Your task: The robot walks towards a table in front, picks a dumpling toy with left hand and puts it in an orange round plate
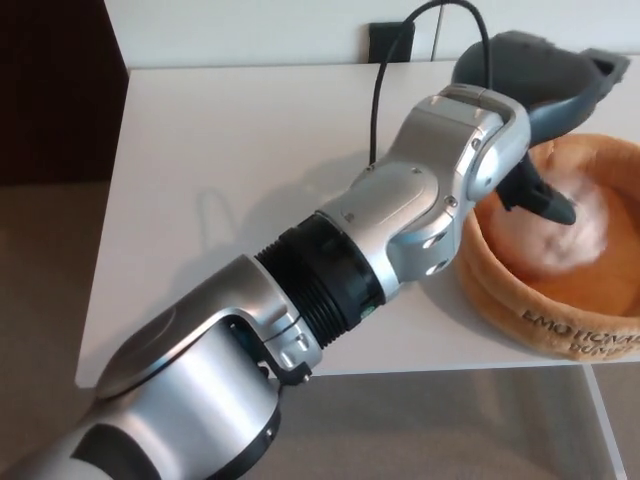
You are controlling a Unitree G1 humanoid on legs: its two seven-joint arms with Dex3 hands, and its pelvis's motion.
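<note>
**Dumpling toy at the plate, fingers spread above it**

The fingers (548, 203) of the left hand (540, 90) are spread apart and hold nothing that I can see. One dark finger points down toward the dumpling toy (565, 232), and the rest of the hand arches over the far rim. I judge they are spread because the toy is being let go here, so that it can settle inside.

The dumpling toy is just under and in front of the fingers, inside the orange round plate (500, 285). It looks blurred, so I cannot tell if it already rests on the bottom or if a fingertip touches it.

Around the fingers, the soft wall of the plate stands on the white desk (230, 140). A black cable (385, 90) runs behind the silver wrist. The right hand is not visible.
</note>
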